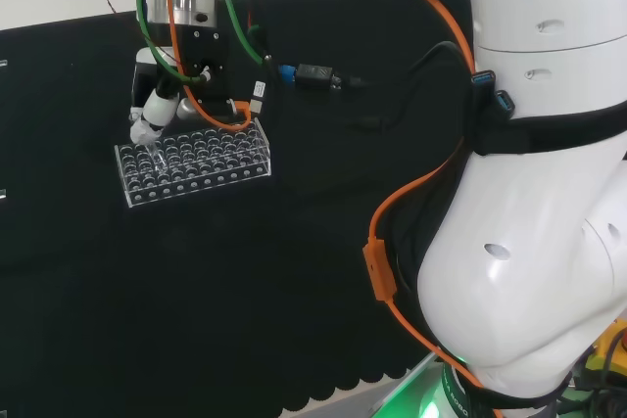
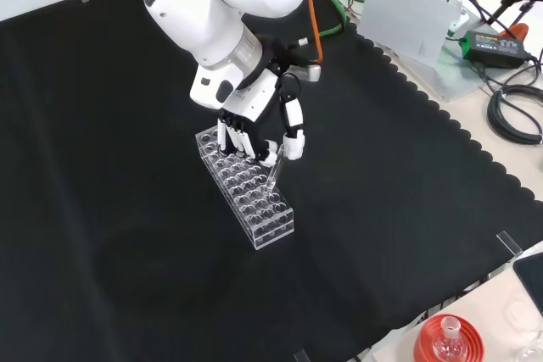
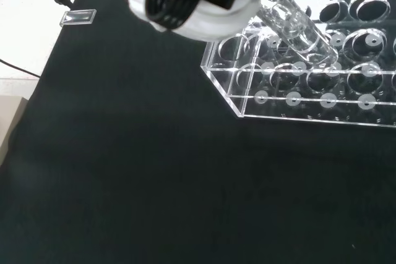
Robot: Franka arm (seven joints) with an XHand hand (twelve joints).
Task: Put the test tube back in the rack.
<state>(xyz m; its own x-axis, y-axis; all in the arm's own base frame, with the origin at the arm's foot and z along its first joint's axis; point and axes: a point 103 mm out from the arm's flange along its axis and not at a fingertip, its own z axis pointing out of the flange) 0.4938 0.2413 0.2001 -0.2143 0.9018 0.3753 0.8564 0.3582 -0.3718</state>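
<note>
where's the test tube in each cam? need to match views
Head view: test tube under the hand, over the rack's left end.
Front view: tilted tube below the hand, over the rack's right side.
Wrist view: clear tube slanting over the rack near its corner.
Shared landmark: the clear rack.

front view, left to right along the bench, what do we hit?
Clear rack → test tube held tilted in the robot hand → red ribbed stand at the bottom edge → black power brick at upper right.
</note>
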